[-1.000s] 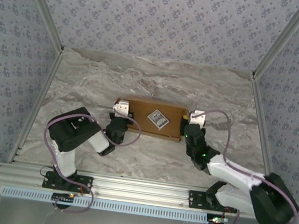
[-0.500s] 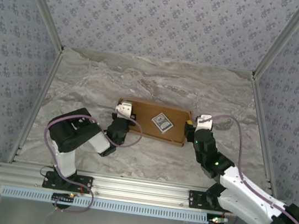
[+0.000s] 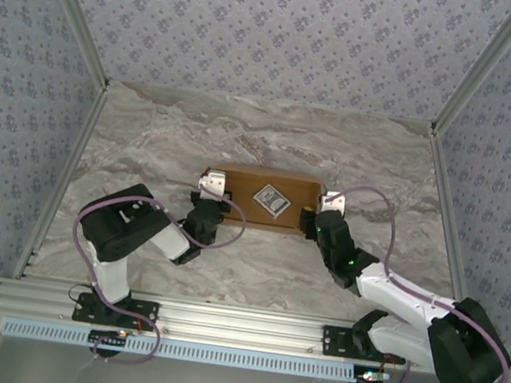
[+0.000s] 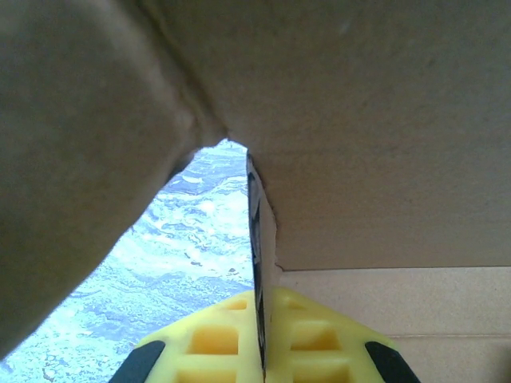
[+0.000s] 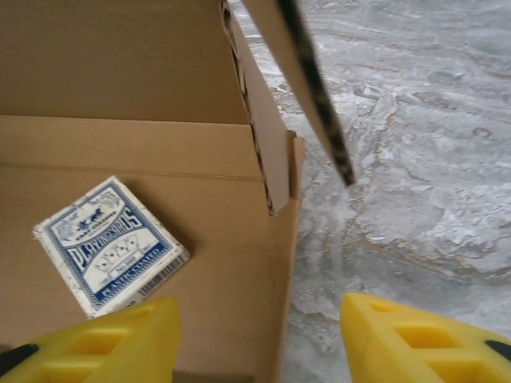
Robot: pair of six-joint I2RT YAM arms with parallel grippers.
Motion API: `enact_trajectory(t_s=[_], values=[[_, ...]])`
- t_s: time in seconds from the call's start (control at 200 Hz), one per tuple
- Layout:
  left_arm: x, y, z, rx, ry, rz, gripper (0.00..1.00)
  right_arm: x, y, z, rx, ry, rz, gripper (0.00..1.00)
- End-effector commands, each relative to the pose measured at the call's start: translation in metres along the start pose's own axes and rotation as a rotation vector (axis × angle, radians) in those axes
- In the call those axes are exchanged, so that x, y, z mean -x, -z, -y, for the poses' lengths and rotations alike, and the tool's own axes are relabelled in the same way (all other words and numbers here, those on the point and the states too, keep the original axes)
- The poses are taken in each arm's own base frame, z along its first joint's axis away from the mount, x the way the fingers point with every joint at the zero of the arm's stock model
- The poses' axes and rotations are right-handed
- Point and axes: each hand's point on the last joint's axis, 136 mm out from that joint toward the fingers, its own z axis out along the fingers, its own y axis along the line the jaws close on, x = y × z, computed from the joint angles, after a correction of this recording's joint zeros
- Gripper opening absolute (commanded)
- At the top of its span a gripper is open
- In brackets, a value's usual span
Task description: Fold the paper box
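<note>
The left gripper (image 4: 260, 313) is closed on cardboard: its 2 yellow pads (image 4: 211, 339) press together with a thin panel edge of the paper box (image 3: 299, 194) pinched upright between them. In the left wrist view, plain brown cardboard rises above and to both sides of that pinch. A small triangular gap shows the marble table (image 3: 245, 133) beyond. From above, this gripper sits at the box's left end.

The right gripper (image 5: 259, 315) is open. Its 2 yellow fingertips (image 5: 112, 343) stand well apart and straddle the box's right side wall, 1 over the box floor and 1 over the marble outside. I cannot see either pad touching the wall. Just ahead of it, an inner side flap (image 5: 267, 152) stands upright against the right wall. Another cardboard panel (image 5: 315, 88), seen edge-on with its dark corrugation showing, slants over the table to the right. The box's far wall rises behind.

A blue-and-white deck of playing cards (image 5: 112, 243) lies flat on the box floor, turned at an angle and clear of the walls.

The box itself lies lengthwise across the middle of the table, between the 2 arms. Patterned wallpaper panels (image 3: 278, 33) enclose the table on 3 sides.
</note>
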Motion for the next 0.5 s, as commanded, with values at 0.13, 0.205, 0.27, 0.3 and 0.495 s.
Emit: enact_trajectory(t_s=[0.13,0.205,0.27,0.3,0.495], values=[[-0.015,0.0,-0.014,0.058,-0.09,-0.06,0.0,0.024,0.022,-0.003,0.041,-0.045,0.044,0.78],[-0.015,0.0,-0.014,0.058,-0.094,-0.062,0.0,0.037,0.038,0.001,0.044,-0.029,0.066,0.8],[-0.015,0.0,-0.014,0.06,-0.093,-0.062,0.0,0.05,0.053,0.002,0.051,-0.019,0.089,0.79],[-0.016,0.0,-0.014,0.06,-0.094,-0.063,0.0,0.056,0.058,0.003,0.052,-0.015,0.1,0.79],[-0.015,0.0,-0.015,0.063,-0.1,-0.062,0.0,0.104,0.085,-0.001,0.072,0.005,0.162,0.76]])
